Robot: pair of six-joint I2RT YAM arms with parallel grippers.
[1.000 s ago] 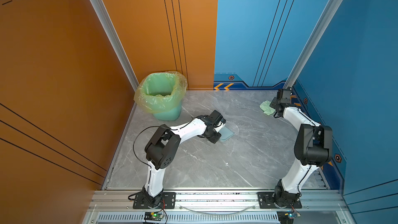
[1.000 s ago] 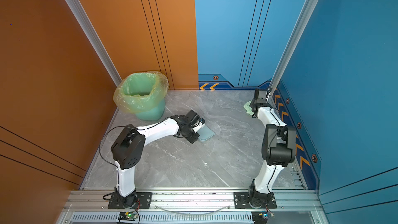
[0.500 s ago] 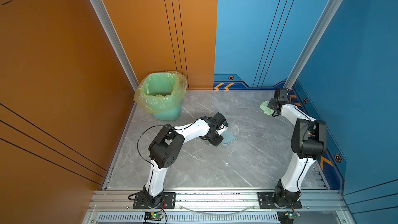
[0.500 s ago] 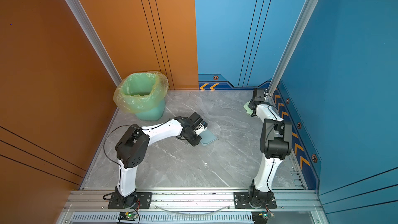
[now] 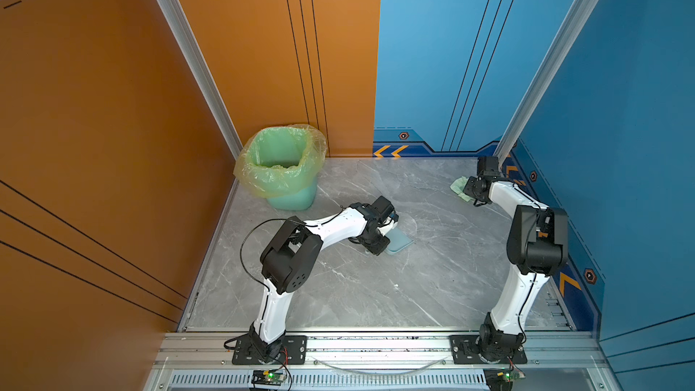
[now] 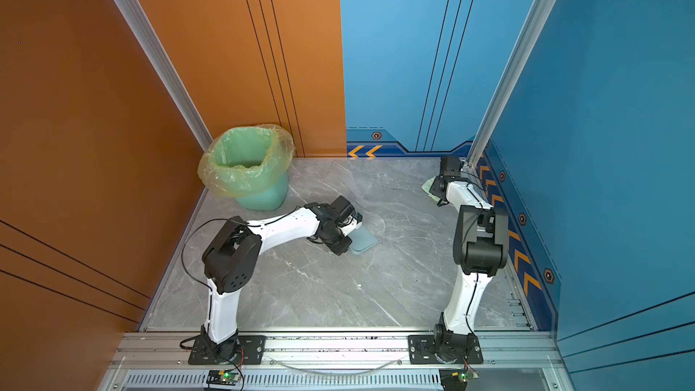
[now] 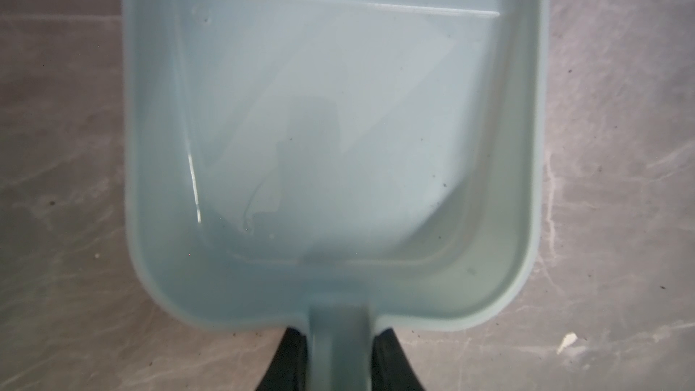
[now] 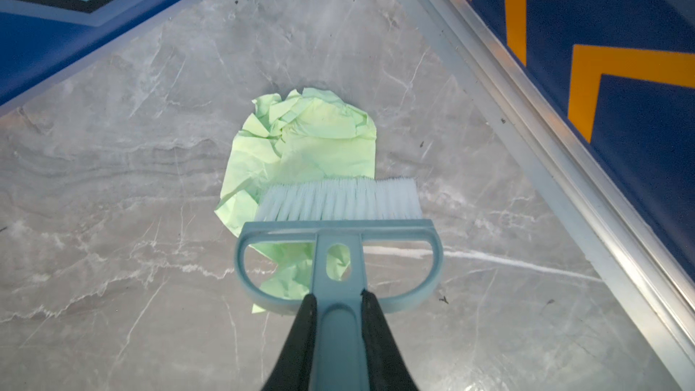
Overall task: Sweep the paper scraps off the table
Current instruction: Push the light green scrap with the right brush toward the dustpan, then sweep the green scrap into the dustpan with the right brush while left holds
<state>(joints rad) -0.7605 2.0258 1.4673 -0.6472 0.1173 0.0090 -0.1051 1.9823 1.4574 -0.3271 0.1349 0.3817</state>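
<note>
Take the counter [image 5: 376,295] as the work area: grey marble pattern, mostly bare in both top views.

Find the bin [image 5: 291,197], lined in yellowish green, in the far left corner, well apart from both tools.

Find the dustpan [image 7: 331,126] near mid-counter, apparently resting flat, empty, mouth facing away from the left wrist. Confirm the left end effector [image 7: 338,332] clamped on the dustpan handle, one finger on each side.

Find the brush [image 8: 338,204] near the far right corner, close to the aluminium rail [image 8: 526,144]. Confirm the right end effector [image 8: 338,295] clamped on the brush handle.

Locate the only paper scrap [image 8: 308,137] in view: pale green, crumpled, lying on the counter, partly under the brush head and reaching beyond the bristles.

Note a tiny white fleck [image 5: 395,286] on the open counter nearer the bases; too small to identify.

Read the step in hand as collection of this scrap: brush set on it, dustpan parked well apart.

For the next move, either drag the scrap across the counter toward the dustpan mouth, or bring the dustpan beside the scrap first. Set the bristles down on the side of the scrap away from the dustpan and stroke out of the corner. Keep the pan lip flush with the counter. Expect light paper to slip past the bristles.
</note>
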